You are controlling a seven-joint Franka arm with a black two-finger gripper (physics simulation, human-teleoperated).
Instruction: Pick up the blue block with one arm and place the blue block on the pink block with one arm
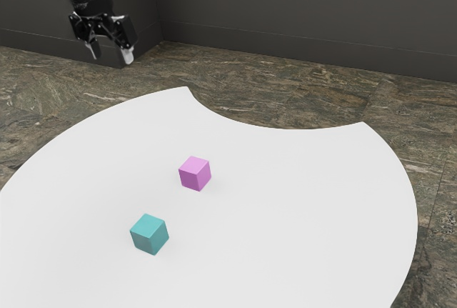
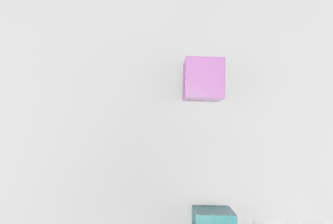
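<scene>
Your gripper (image 1: 108, 52) hangs high above the table's far edge, jaws spread wide, holding and touching nothing. The blue block (image 1: 149, 234), a teal cube, sits flat on the white table (image 1: 321, 215), near the pink block (image 1: 194, 173) but apart from it.

Pink block (image 1: 194, 173) on table (image 1: 321, 201), near centre. Blue block (image 1: 148, 234) on table, before pink block, slightly toward exterior view's left, not touching.

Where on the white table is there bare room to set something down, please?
The widest bare stretch of the white table lies between the pink block and the edge at the exterior view's right. Only the gap between the pink block and the blue block is tight.
</scene>
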